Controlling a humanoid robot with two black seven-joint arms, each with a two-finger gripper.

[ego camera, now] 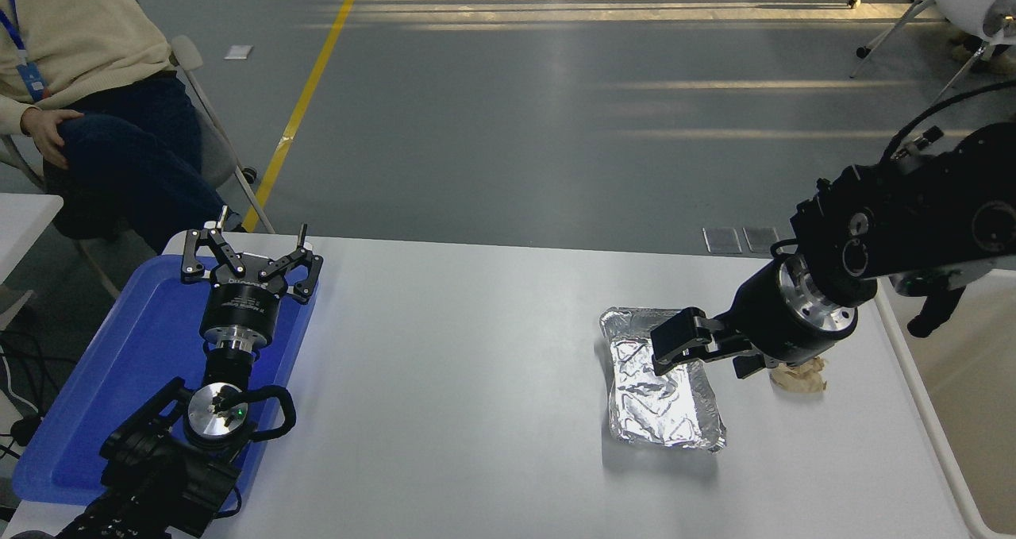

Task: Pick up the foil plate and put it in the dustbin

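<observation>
Foil plate (663,392), crinkled and shiny, lies flat; right gripper (698,347) jaws' state unclear.

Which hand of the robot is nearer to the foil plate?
The right hand: it is over the foil plate's far right edge. The left hand is far to the left, above the blue tray.

A shiny silver crinkled foil plate (663,396) lies on the plain white table (460,380); a flat blue plastic tray (103,380) sits left; a crumpled beige paper wad (800,377); black grippers, right (689,348) and left (248,263); a yellow floor line (305,98) crosses grey floor.
</observation>
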